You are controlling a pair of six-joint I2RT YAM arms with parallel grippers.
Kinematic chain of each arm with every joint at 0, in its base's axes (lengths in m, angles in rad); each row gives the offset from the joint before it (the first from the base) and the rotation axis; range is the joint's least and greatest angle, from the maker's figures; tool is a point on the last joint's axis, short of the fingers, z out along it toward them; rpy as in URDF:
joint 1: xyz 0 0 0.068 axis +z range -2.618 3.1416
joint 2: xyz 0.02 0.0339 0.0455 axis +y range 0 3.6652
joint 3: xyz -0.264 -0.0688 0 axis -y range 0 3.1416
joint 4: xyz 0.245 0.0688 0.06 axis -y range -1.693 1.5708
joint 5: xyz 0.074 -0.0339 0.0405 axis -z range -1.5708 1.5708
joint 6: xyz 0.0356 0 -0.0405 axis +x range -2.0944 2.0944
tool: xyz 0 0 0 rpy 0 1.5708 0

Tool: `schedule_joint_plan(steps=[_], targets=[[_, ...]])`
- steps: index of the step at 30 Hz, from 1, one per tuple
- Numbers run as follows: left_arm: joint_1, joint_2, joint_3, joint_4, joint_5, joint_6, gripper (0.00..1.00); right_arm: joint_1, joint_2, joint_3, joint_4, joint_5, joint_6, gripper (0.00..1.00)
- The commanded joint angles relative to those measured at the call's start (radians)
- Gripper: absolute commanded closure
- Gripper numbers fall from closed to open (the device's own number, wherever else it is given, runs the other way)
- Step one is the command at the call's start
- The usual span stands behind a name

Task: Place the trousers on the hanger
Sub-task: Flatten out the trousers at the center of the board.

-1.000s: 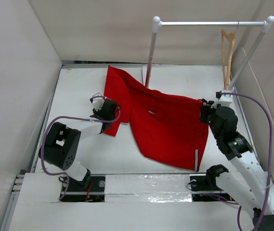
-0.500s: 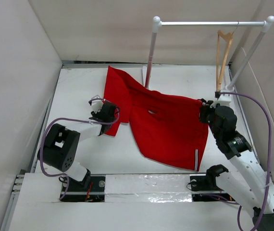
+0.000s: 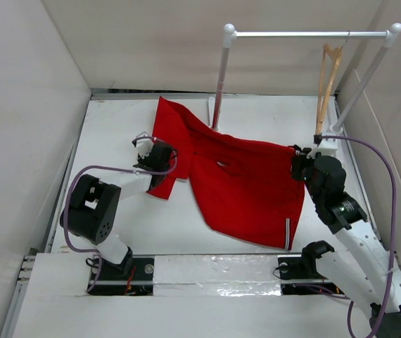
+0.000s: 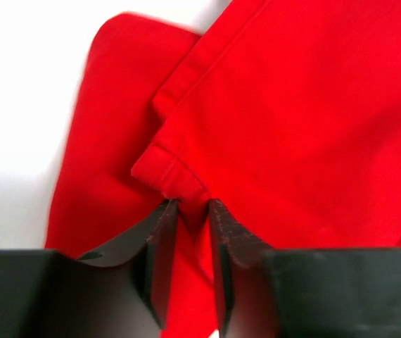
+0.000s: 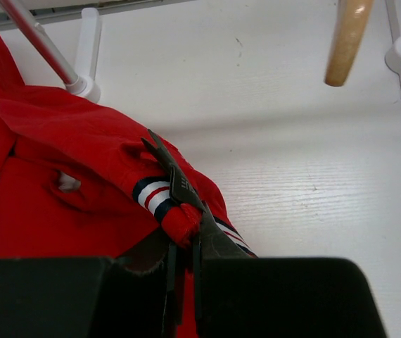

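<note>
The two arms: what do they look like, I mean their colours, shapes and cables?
The left arm and right arm both have white links and bulky black joint housings. A thin purple cable loops along each. The left hand and right hand each end in two flat black fingers. No markings are legible.

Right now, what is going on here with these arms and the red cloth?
Two robot arms are handling the red trousers, which lie spread on the white table. The left gripper pinches a hem at their left edge between its fingers; the right gripper clamps the striped waistband. The wooden hanger hangs bare on the rail behind.
</note>
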Motion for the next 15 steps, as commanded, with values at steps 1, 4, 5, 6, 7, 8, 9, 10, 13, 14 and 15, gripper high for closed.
schedule_joint_plan(steps=[1, 4, 5, 6, 7, 8, 9, 10, 13, 14, 15], targets=[[0.034, -0.001, 0.052, 0.037, -0.025, 0.005, 0.83, -0.006, -0.020, 0.009, 0.107, 0.004, -0.001, 1.00], [0.082, -0.025, 0.060, 0.025, -0.016, 0.004, 1.00, -0.006, -0.017, 0.014, 0.105, 0.015, 0.002, 1.00], [0.094, -0.065, 0.060, 0.012, -0.014, 0.004, 1.00, -0.006, -0.018, 0.015, 0.104, 0.030, 0.005, 1.00], [0.111, -0.091, 0.060, 0.005, -0.013, 0.001, 1.00, -0.006, -0.020, 0.018, 0.098, 0.044, 0.011, 1.00], [0.130, -0.120, 0.061, -0.002, -0.008, -0.007, 1.00, -0.006, -0.026, 0.025, 0.084, 0.062, 0.025, 1.00], [0.181, -0.181, 0.070, -0.024, 0.004, -0.016, 1.00, -0.006, -0.047, 0.029, 0.069, 0.084, 0.039, 1.00], [0.214, -0.210, 0.074, -0.035, 0.018, -0.034, 1.00, -0.006, -0.060, 0.019, 0.078, 0.128, 0.040, 1.00], [0.251, -0.243, 0.075, -0.037, 0.079, -0.068, 1.00, -0.006, -0.075, 0.011, 0.090, 0.153, 0.041, 1.00], [0.377, -0.323, 0.122, -0.040, 0.145, -0.085, 1.00, -0.006, -0.084, 0.003, 0.136, 0.229, 0.041, 1.00], [0.400, -0.320, 0.199, -0.101, 0.139, -0.079, 1.00, -0.006, -0.069, 0.014, 0.124, 0.249, 0.041, 1.00], [0.450, -0.311, 0.251, -0.141, 0.134, -0.064, 1.00, -0.006, -0.023, 0.031, 0.107, 0.283, 0.047, 1.00]])
